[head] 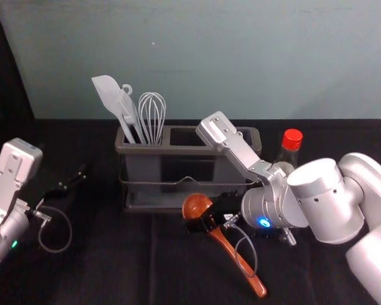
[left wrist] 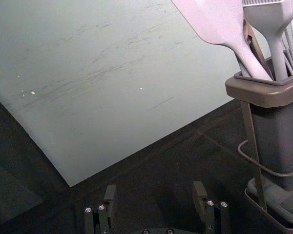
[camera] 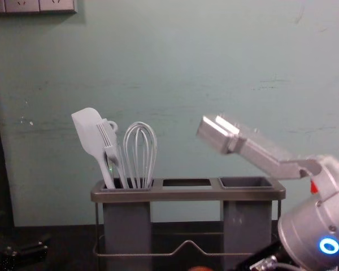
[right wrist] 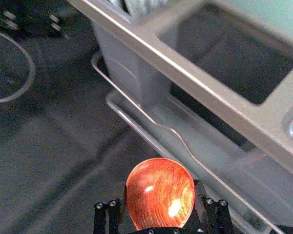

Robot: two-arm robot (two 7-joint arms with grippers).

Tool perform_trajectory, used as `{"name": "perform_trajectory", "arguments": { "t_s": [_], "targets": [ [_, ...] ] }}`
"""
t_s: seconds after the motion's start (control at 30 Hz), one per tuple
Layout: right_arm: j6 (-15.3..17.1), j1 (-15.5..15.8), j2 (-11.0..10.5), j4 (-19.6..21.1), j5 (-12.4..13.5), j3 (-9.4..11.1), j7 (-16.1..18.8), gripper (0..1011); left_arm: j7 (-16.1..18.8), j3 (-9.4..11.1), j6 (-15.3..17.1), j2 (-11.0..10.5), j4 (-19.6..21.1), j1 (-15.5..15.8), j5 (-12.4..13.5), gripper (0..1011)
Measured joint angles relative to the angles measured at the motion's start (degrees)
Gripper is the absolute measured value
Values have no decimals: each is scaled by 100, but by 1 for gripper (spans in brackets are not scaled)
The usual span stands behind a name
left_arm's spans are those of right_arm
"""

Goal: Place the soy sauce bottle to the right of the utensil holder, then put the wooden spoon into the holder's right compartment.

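Note:
The right gripper (head: 209, 216) is shut on the wooden spoon (head: 241, 260) by its bowl end, just in front of the holder; the handle slants towards the robot's right. In the right wrist view, the spoon's bowl (right wrist: 160, 195) sits between the fingers of the right gripper (right wrist: 160, 204). The utensil holder (head: 187, 150) stands mid-table, its right compartment (camera: 247, 182) showing no utensil. To its right is the soy sauce bottle (head: 292, 140), red-capped and partly hidden by the right arm. The left gripper (head: 66, 183) hangs left of the holder; in its wrist view the left gripper (left wrist: 155, 197) is open.
A white spatula (head: 106, 92), a brush and a whisk (head: 152, 114) stand in the holder's left compartment. A wall rises behind the black-covered table (head: 114, 267). The holder's wire rail (right wrist: 178, 136) runs close beside the spoon's bowl.

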State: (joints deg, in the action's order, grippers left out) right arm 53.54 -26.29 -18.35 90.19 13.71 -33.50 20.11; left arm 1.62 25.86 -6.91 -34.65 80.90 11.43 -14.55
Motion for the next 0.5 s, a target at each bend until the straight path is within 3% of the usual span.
{"name": "perform_trajectory", "arguments": {
  "t_s": [0.2,0.37,0.5],
  "targets": [
    [-530,301,-175,496,-45,163,73,837,0,0,0,0,0,0,0,1011],
    [-1497,714,-409,988,-18,444,243,837,0,0,0,0,0,0,0,1012],
    [-2361,1019,-577,1315,157,733,376,837,0,0,0,0,0,0,0,1012]
  ]
}}
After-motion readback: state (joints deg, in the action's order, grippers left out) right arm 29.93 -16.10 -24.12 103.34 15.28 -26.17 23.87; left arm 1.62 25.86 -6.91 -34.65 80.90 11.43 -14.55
